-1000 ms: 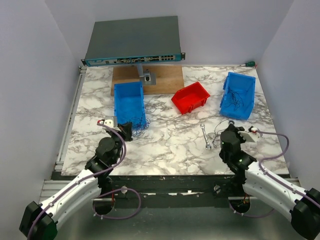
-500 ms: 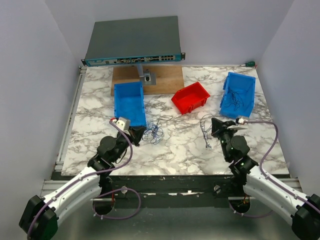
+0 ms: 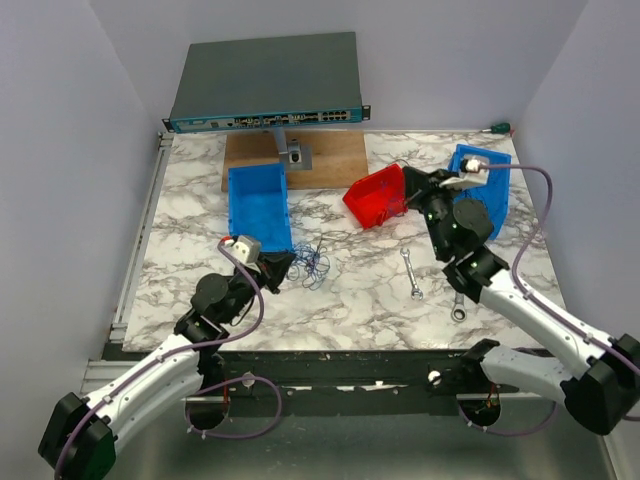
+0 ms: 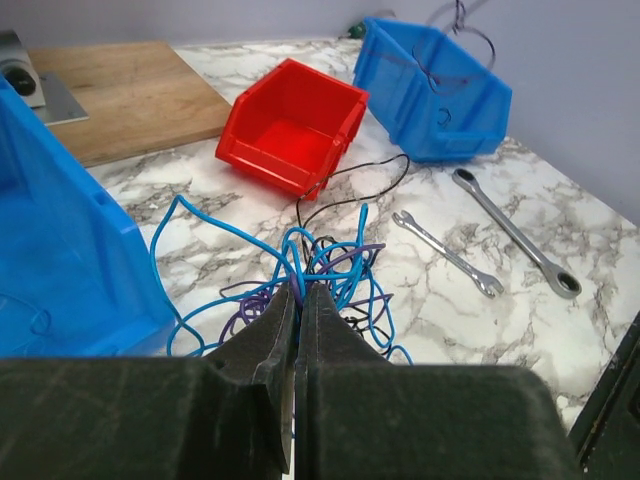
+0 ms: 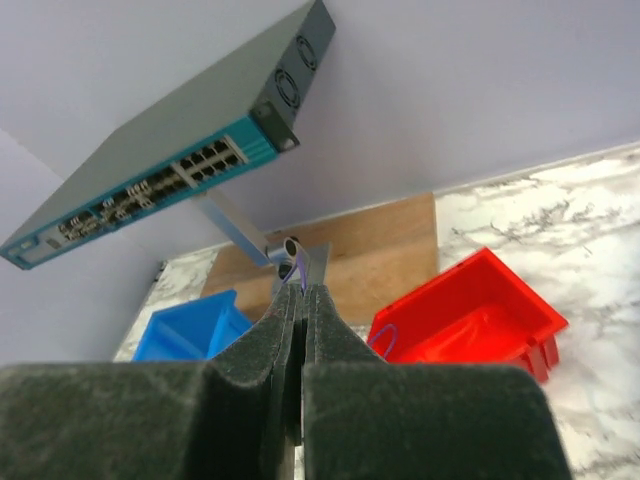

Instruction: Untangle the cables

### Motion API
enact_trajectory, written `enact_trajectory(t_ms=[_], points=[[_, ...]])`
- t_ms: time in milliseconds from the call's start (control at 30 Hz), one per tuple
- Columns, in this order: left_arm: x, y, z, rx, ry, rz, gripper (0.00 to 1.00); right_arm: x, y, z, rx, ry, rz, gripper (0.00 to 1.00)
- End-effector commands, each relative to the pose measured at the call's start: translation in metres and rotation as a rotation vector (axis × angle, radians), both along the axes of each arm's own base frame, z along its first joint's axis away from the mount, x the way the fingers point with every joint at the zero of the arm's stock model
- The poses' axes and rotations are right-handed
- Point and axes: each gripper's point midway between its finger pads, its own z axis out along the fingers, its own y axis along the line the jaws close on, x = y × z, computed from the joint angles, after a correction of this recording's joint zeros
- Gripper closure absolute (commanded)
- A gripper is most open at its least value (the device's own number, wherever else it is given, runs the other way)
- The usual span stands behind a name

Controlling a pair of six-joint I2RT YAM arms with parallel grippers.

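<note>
The left gripper (image 4: 297, 292) is pinched shut on the cables (image 4: 330, 270), a tangle held up off the surface (image 3: 350, 290) beside a blue bin (image 3: 260, 205). Two wrenches (image 4: 445, 250) lie near. The right gripper (image 3: 408, 190), shut on a purple strand (image 5: 297, 272), has moved up over the red bin (image 3: 382, 195).

The cables (image 4: 335, 270) vanish behind the left gripper (image 4: 297, 292) and its closed tips; the near blue bin (image 4: 60, 230) is cropped at the left edge.
</note>
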Motion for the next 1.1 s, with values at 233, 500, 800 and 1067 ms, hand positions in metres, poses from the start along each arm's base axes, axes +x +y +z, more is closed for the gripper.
enact_trajectory(t_ms=[233,500,800,1067], points=[[-0.006,-0.021,0.011,0.012,-0.023,-0.119,1.00,0.071,0.015,-0.021,0.003,0.132,-0.189,0.99],[-0.005,-0.023,0.009,0.020,-0.014,-0.125,1.00,0.108,0.003,-0.080,0.143,0.247,-0.418,0.99],[-0.004,-0.025,0.007,0.028,-0.008,-0.128,1.00,0.151,-0.014,-0.119,0.260,0.340,-0.509,0.99],[-0.003,-0.028,0.005,0.033,0.003,-0.141,1.00,0.163,-0.037,-0.149,0.240,0.407,-0.605,0.99]])
